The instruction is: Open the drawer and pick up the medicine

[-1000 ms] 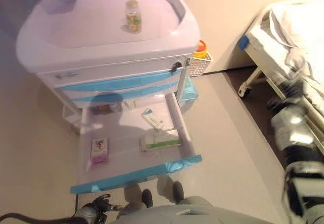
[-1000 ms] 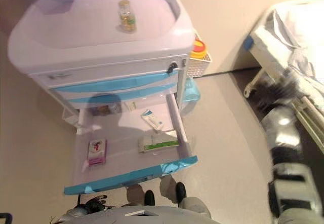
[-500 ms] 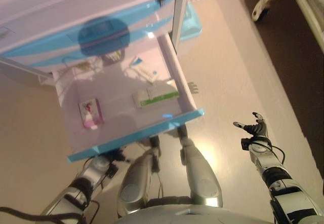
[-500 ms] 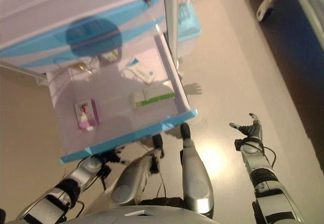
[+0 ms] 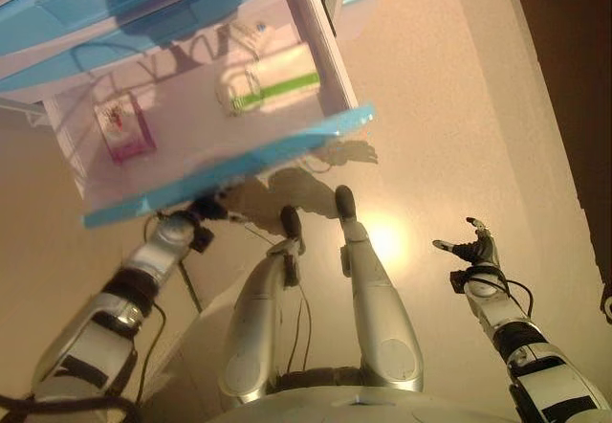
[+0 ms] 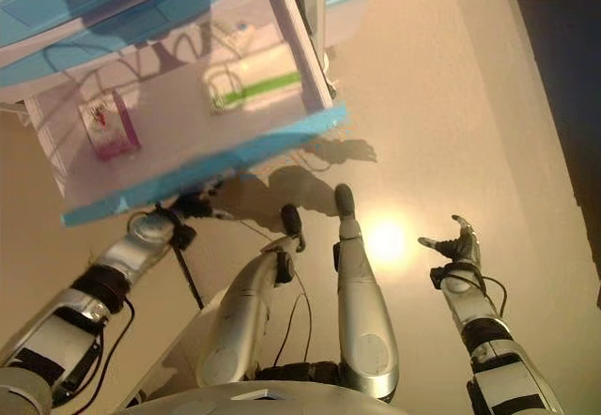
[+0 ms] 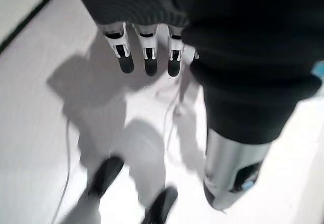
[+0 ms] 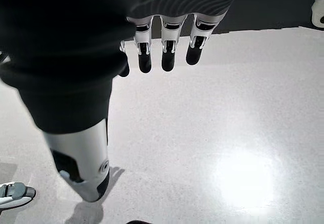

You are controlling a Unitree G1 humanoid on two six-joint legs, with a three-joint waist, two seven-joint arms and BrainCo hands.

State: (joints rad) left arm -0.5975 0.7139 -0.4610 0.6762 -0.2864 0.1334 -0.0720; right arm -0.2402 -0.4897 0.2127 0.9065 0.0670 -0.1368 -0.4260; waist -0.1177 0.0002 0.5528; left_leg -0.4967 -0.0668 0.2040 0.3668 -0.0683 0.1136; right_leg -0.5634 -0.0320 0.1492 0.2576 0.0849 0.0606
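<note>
Pink and green boxes of medicine lie in the open drawer (image 5: pixel 220 169): the pink box (image 5: pixel 122 126) toward its left, the green-striped box (image 5: pixel 273 90) toward its right, well apart. A small blue-and-white packet (image 6: pixel 230 32) sits farther back. The left hand (image 5: pixel 206 211) hangs just under the drawer's blue front edge, fingers straight, holding nothing. The right hand (image 5: pixel 473 249) is spread open over the floor (image 5: pixel 449 107), far from the drawer.
</note>
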